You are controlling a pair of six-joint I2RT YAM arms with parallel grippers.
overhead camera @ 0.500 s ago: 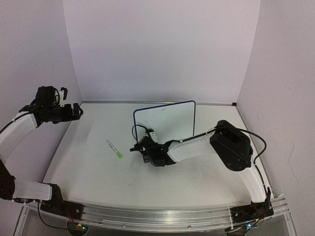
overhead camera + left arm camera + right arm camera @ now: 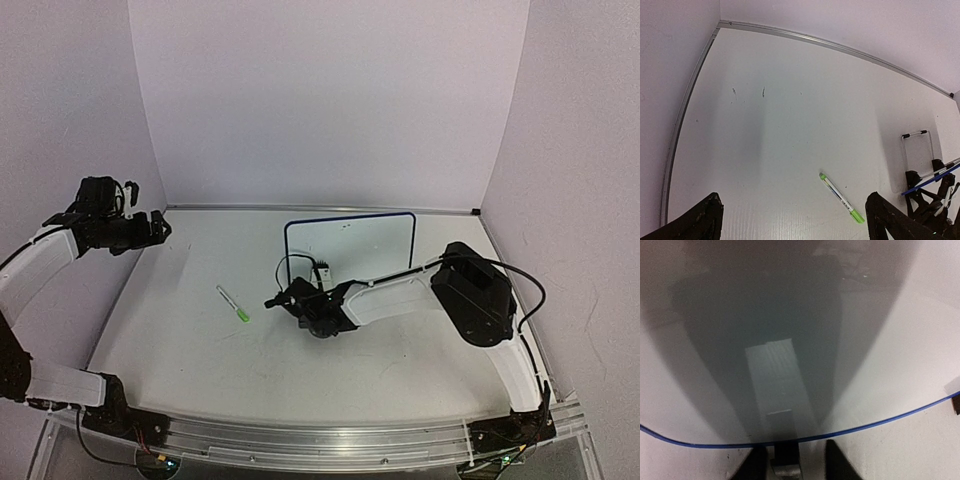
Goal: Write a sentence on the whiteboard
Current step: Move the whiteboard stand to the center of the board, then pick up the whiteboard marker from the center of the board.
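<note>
**Right claw parted at the foot of the standing board**

Here's the whiteboard, standing upright mid-table, a little toward the back. It is a flat rectangle with rounded corners and a thin dark blue rim. Up close in the right wrist view, its face is glossy and smooth, throwing back grey, blurred reflections. The blue edge sweeps in a curve across the bottom of the shot.

The right gripper sits low at the board's lower left corner, black and blocky on its white arm. Its fingers show as two dark shapes standing apart, just under the rim. A narrow grey piece lies between them with room to spare, so that claw is open and clamps nothing I can see.

Over on the left, the left gripper hangs high and well clear near the side wall. Its two dark fingers sit at opposite bottom corners of its own view, spread wide with nothing between them.

The marker pen lies flat on the table, between the two arms and apart from both. It has a slim white barrel with print along it and bright green at both ends. The tabletop is matte white with a few small scuffs. From the left wrist the board shows only edge-on, as a thin blue line.
</note>
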